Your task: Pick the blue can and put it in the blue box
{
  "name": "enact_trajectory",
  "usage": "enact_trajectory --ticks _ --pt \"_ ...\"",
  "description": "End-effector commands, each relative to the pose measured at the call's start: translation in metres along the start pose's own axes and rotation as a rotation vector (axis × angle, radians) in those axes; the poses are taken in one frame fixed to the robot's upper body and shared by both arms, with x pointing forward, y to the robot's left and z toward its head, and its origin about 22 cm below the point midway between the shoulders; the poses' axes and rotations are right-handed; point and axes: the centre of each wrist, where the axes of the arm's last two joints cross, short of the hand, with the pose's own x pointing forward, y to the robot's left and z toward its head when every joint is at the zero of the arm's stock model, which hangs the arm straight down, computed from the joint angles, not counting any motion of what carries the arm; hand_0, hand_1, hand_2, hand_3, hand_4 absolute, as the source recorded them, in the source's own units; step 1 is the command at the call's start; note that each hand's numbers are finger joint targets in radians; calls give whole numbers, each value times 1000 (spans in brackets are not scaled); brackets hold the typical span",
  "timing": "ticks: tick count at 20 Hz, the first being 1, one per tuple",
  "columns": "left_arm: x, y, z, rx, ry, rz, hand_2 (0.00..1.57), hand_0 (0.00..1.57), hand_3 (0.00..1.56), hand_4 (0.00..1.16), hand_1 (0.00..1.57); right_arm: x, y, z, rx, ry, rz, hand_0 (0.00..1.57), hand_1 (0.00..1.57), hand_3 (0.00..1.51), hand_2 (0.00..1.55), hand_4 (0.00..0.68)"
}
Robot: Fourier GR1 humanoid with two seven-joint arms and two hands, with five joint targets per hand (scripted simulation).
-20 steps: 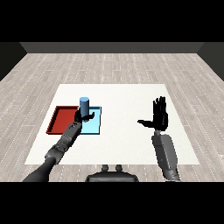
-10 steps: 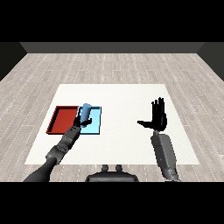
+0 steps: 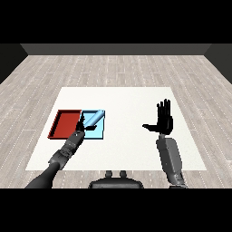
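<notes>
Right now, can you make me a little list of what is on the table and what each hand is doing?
table: white table
red tray: the red tray lies left of the blue tray
blue tray: the light blue tray lies beside the red one
can: the blue can is tipped over, lying over the blue tray
left hand: the left hand is at the can's lower end; its fingers are too dark to read
right hand: the right hand is raised, fingers straight, holding nothing

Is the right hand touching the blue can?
Apart. The head view shows the right hand raised open over bare table, far to the right of the can, which lies tilted over the blue tray.
</notes>
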Motion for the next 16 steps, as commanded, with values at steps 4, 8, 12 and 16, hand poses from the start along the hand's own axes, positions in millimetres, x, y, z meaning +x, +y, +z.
enact_trajectory --ticks 4,8,12,16 --pt "7 13 -7 162 -129 122 0 0 0 0 0 6 -1 -5 7 1 -23 0 0 0 0 0" --pt "51 -9 5 100 -392 343 0 0 0 0 0 -6 7 6 45 -9 -1 0 0 0 0 0" --pt "74 -11 13 -37 -660 516 0 0 0 0 0 1 -2 15 44 -2 -9 0 0 0 0 0" --pt "77 -18 31 -143 -809 622 0 0 0 0 0 3 -6 19 66 50 42 0 0 0 0 0"
